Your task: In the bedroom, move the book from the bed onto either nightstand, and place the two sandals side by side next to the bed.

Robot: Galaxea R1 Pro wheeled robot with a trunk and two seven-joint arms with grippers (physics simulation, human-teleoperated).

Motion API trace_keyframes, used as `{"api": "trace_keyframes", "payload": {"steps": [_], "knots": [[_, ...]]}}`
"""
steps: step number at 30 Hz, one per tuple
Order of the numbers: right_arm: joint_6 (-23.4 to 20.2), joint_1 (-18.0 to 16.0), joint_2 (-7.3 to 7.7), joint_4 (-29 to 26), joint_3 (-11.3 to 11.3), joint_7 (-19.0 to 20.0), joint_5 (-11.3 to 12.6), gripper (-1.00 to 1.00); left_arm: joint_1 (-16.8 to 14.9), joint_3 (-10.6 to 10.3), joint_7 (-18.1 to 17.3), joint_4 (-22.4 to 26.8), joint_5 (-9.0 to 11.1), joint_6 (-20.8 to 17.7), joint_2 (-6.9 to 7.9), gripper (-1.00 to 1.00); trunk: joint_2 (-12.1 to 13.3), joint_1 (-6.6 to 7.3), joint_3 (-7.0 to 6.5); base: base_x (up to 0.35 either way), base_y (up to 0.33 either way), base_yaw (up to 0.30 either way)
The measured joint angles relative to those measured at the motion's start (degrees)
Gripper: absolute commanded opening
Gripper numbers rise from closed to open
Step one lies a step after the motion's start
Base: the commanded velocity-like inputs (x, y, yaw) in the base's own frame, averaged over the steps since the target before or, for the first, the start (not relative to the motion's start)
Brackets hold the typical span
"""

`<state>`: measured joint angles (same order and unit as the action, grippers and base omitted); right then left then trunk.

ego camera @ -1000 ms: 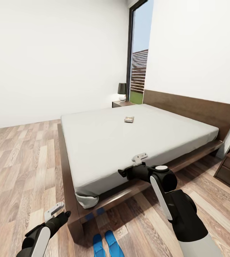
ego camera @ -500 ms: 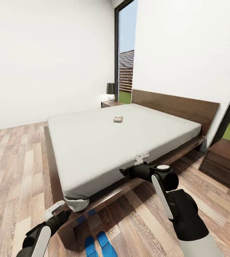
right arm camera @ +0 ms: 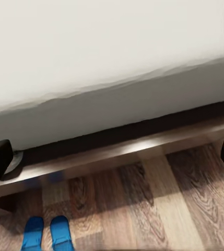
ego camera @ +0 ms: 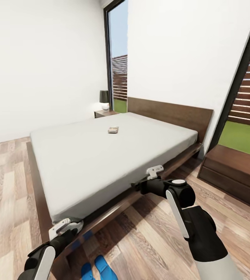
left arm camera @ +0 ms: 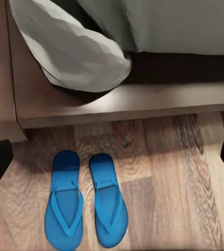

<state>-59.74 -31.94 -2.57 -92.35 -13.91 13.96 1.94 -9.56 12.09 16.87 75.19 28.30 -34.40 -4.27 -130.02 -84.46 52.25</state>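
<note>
The two sandals (left arm camera: pixel 85 204) are lying side by side on the floor (ego camera: pixel 148 233) just beside the bed (ego camera: pixel 101 155) corner, probably already placed. The book (ego camera: pixel 113 129) is lying on the mattress, far from both arms. The left claw (ego camera: pixel 65 226) and right claw (ego camera: pixel 150 175) are both released, holding nothing. The near nightstand (ego camera: pixel 233 171) is standing at the right.

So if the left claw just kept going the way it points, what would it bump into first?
Probably the wooden floor beside the two bright blue flip-flop sandals; depth is hard to judge.
</note>
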Motion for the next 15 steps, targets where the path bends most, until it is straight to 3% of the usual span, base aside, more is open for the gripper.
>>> {"api": "trace_keyframes", "payload": {"steps": [15], "knots": [[0.0,0.0,-0.13,0.0,0.02,-0.02,0.0,1.0,0.0,-0.05,0.02,-0.02,0.0,0.04,0.0,1.0,0.0,0.0,0.0,0.0,0.0,-0.266]]}}
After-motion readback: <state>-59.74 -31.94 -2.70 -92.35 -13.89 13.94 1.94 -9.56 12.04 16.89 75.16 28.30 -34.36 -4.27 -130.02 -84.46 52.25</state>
